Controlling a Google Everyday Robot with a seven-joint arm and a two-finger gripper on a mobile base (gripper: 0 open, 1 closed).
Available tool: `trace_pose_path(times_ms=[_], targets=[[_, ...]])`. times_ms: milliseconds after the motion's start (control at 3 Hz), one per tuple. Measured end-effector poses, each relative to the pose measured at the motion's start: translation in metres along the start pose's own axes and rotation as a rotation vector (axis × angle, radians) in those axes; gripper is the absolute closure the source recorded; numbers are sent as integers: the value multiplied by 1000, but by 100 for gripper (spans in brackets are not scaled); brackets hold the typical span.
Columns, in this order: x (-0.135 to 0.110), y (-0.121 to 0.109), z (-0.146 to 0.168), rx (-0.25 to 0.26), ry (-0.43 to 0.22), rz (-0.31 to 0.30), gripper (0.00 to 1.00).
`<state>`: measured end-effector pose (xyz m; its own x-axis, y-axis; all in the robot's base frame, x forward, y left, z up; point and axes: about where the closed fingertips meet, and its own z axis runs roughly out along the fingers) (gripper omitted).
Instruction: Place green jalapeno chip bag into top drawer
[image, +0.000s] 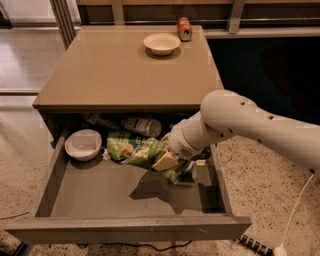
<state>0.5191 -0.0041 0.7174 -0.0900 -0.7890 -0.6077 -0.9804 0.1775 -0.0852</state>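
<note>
I see the gripper (168, 163) inside the top drawer (125, 229), below a smooth, matt white plastic arm (240, 120). The drawer's panels look matt grey; the green jalapeno chip bag (142, 152) inside it is crinkled, glossy foil.
</note>
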Motion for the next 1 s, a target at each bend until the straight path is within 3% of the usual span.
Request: trace_pose_path(times_ms=[667, 1000], targets=[[15, 26, 43, -98, -17, 16, 100], [24, 61, 66, -169, -20, 0, 100]])
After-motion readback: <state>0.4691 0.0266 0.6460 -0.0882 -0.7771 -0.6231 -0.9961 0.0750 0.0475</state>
